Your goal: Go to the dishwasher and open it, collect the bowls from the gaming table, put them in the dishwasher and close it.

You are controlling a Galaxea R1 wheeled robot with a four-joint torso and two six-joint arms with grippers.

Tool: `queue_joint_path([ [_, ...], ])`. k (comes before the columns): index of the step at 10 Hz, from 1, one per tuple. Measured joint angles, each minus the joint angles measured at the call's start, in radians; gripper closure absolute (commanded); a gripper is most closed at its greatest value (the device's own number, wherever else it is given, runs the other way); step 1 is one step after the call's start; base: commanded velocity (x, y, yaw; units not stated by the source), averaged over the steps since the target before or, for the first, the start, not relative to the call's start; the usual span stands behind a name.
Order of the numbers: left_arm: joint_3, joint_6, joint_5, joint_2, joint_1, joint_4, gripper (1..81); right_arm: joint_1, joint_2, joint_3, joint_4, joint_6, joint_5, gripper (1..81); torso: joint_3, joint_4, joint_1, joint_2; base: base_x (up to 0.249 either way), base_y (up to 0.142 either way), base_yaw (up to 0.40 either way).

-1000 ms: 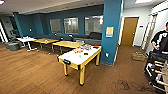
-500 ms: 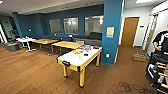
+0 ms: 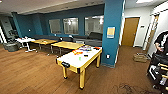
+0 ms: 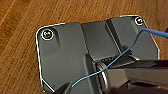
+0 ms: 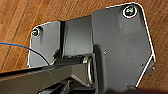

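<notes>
The gaming table (image 3: 73,61) stands mid-room in the head view, with a white top, yellow-wood sides and legs, and a black slot (image 3: 65,64) at its near end. Small colourful items (image 3: 77,52) lie on its far half, too blurred to tell which are bowls. The dishwasher is out of view. Both wrist views look down on brown wooden floor past the robot's dark plate. A blue cable (image 4: 120,57) crosses the left wrist view.
A teal pillar (image 3: 112,32) rises just right of the table. Wooden tables (image 3: 66,45), a white table (image 3: 25,40) and a dark sofa (image 3: 87,40) stand behind. At right are a person (image 3: 161,41), a black foosball table and a basket (image 3: 140,57).
The whole head picture has shifted very slightly, so the camera moved a little. Nothing in the room has visibly moved.
</notes>
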Motion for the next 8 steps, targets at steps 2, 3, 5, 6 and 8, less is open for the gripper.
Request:
queue_joint_path([
  [2, 0.0, 0.0, 0.0, 0.0, 0.0, 0.0, 1.0, 0.0, 0.0, 0.0, 0.0, 0.0, 0.0, 1.0, 0.0, 0.0, 0.0, 0.0, 0.108, 0.0, 0.0],
  [3, 0.0, 0.0, 0.0, 0.0, 0.0, 0.0, 1.0, 0.0, 0.0, 0.0, 0.0, 0.0, 0.0, 1.0, 0.0, 0.0, 0.0, 0.0, 0.107, 0.071, 0.0],
  [5, 0.003, 0.0, 0.0, 0.003, -0.001, 0.0, 1.0, 0.0, -0.003, 0.0, 0.0, 0.0, 0.0, 1.0, 0.0, 0.0, 0.0, 0.0, 0.107, 0.073, 0.0],
  [6, 0.004, 0.0, 0.0, 0.002, -0.002, 0.0, 1.0, 0.002, -0.002, -0.001, 0.0, 0.0, 0.0, 1.0, 0.0, 0.0, 0.0, 0.0, 0.107, 0.075, 0.0],
  [8, 0.003, 0.0, 0.001, 0.001, -0.001, 0.0, 1.0, 0.001, 0.002, 0.0, 0.0, 0.0, 0.0, 1.0, 0.0, 0.0, 0.0, 0.0, 0.122, 0.075, 0.0],
])
